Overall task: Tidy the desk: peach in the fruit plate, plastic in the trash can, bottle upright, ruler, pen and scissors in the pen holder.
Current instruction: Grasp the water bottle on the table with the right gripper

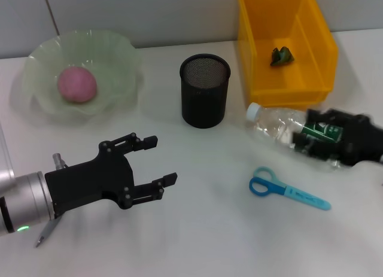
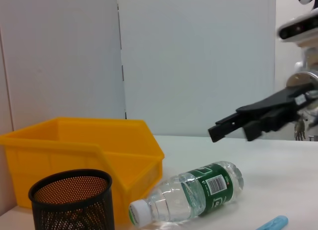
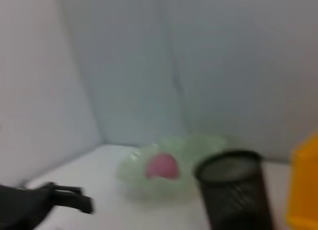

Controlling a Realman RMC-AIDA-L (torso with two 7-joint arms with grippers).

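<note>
Head view, as we log it: left gripper [image 1: 160, 162] hovers with fingers spread wide, holding nothing. Ahead of it stands the black mesh pen holder [image 1: 205, 90]; beyond, to its left, the peach [image 1: 76, 84] sits in the green fruit plate [image 1: 119, 55]. Right gripper [image 1: 311, 140] is over the water bottle [image 1: 281, 128]; its fingers are open. The bottle lies on its side, cap toward the pen holder, base under that gripper. Blue scissors [image 1: 287, 189] lie near it, handles toward the left gripper. The yellow bin [image 1: 311, 43] holds green plastic [image 1: 281, 55].

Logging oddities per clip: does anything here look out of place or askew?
Yes. The clear plastic bottle with the green label lies on its side beside the yellow bin, right gripper over it. Blue scissors lie loose on the table, outside the black mesh pen holder.
</note>
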